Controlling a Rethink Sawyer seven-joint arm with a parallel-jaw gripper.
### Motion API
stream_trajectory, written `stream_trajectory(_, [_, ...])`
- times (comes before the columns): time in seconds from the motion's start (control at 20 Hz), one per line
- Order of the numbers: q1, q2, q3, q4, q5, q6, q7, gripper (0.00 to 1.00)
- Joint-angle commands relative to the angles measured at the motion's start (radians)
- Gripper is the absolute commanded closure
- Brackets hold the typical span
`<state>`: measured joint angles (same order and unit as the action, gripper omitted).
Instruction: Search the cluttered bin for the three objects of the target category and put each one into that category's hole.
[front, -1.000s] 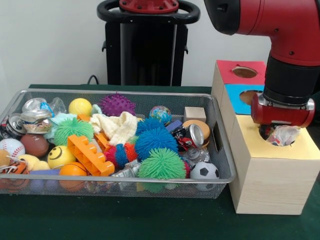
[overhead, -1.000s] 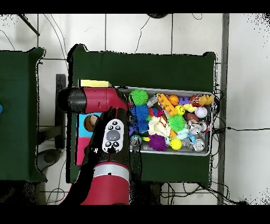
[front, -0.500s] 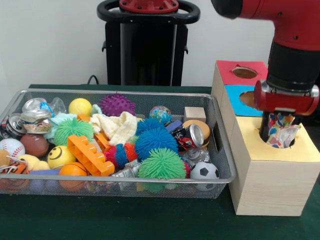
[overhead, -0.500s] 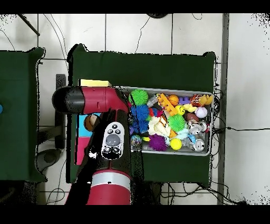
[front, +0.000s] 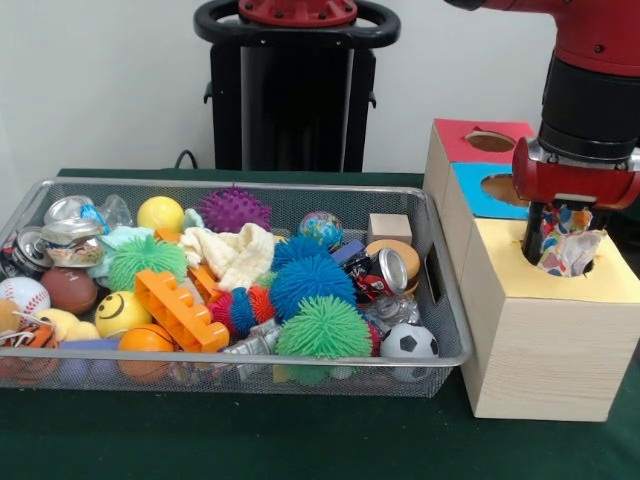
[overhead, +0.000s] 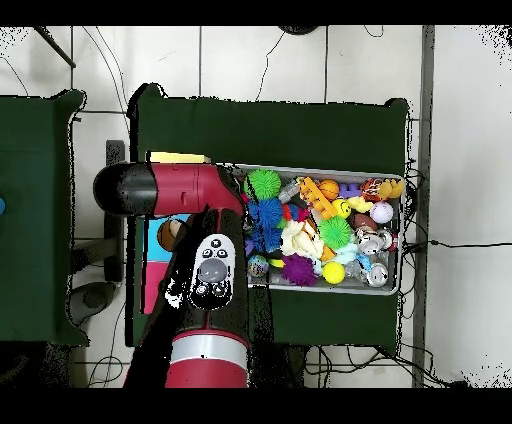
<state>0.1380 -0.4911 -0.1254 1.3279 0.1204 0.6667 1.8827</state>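
One crumpled wrapper at the yellow hole, the rest still to find.

We see the end effector (front: 562, 240) at the right of the front view, just above the round hole in the yellow-topped wooden box (front: 540, 345), with a crumpled multicoloured plastic wrapper (front: 566, 248) at its tip and hanging into the hole's mouth. We judge this item is on the point of delivery but still between the opened fingers. How many went in already we cannot tell. The wire mesh bin (front: 447, 330), filling the left and centre on the green surface (front: 250, 435), is crowded with spiky balls, cans and toys, so searching likely remains.
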Motion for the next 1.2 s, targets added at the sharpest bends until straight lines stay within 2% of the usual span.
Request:
stream_trajectory(0.05, [-0.010, -0.108, 0.035, 0.049, -0.023, 0.224, 0.046, 0.00])
stream_trajectory(0.55, [-0.017, -0.109, 0.037, 0.005, -0.022, 0.265, 0.037, 0.00])
stream_trajectory(0.95, [-0.008, -0.141, 0.017, -0.080, -0.037, 0.415, 0.024, 0.00])
stream_trajectory(1.2, [-0.009, -0.146, 0.018, -0.086, -0.037, 0.428, 0.018, 0.00])
